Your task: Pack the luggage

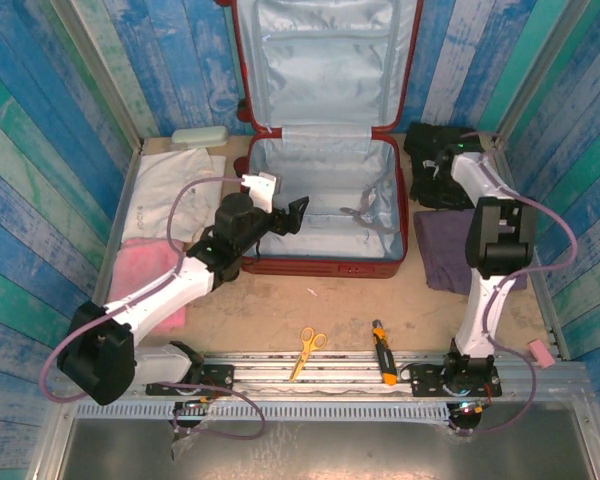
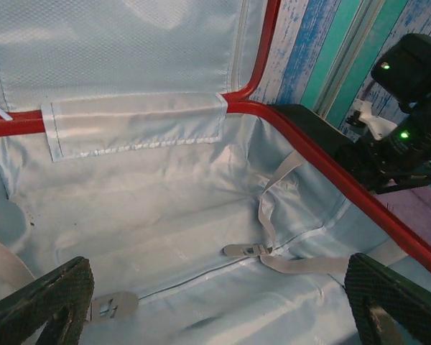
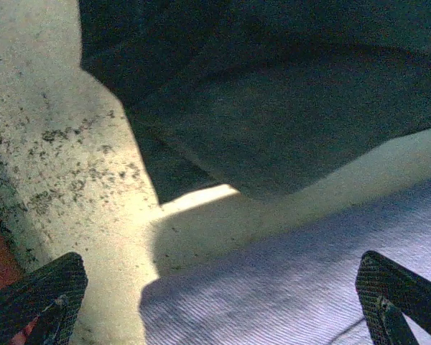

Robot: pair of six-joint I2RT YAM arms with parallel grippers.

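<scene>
The luggage [image 1: 325, 265] lies open on the counter [image 1: 270, 310], its grey lining directly below and ahead of the left hand [image 1: 292, 216], whose fingers stand apart, empty. The right hand [image 3: 223, 302], likewise spread and empty, hovers above a purple cloth [image 3: 309, 287], with a dark garment [image 3: 287, 108] just ahead.

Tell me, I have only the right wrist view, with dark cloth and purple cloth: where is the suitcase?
Observer: The luggage lies open left of the purple cloth, its lid raised at the back.
Operator: Anything inside?
Observer: Bare lining and loose straps.
Operator: And the left gripper?
Observer: The left gripper hangs open over the luggage's near-left part.
</scene>
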